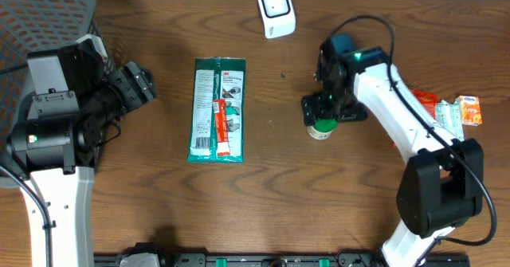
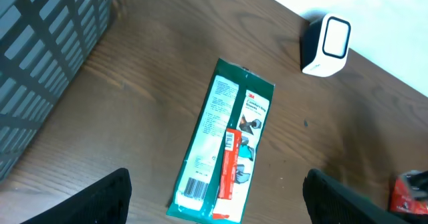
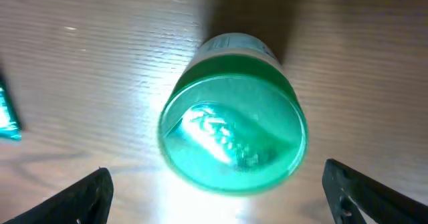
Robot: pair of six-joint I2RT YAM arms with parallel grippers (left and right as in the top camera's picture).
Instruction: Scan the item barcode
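on wood-grain table (image 3: 80, 63), round green-capped bottle (image 3: 233, 140)

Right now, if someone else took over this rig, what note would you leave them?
Claws: the left claw is open and empty, beside the green packet, which lies flat on the table. The right claw is open, straddling the upright green-capped bottle without touching it.
Things: the scanner sits at the far edge, nothing in front of it.
Done: cannot tell whether anything has been scanned.
Left: grip an item, probably the bottle, and show its barcode to the scanner.
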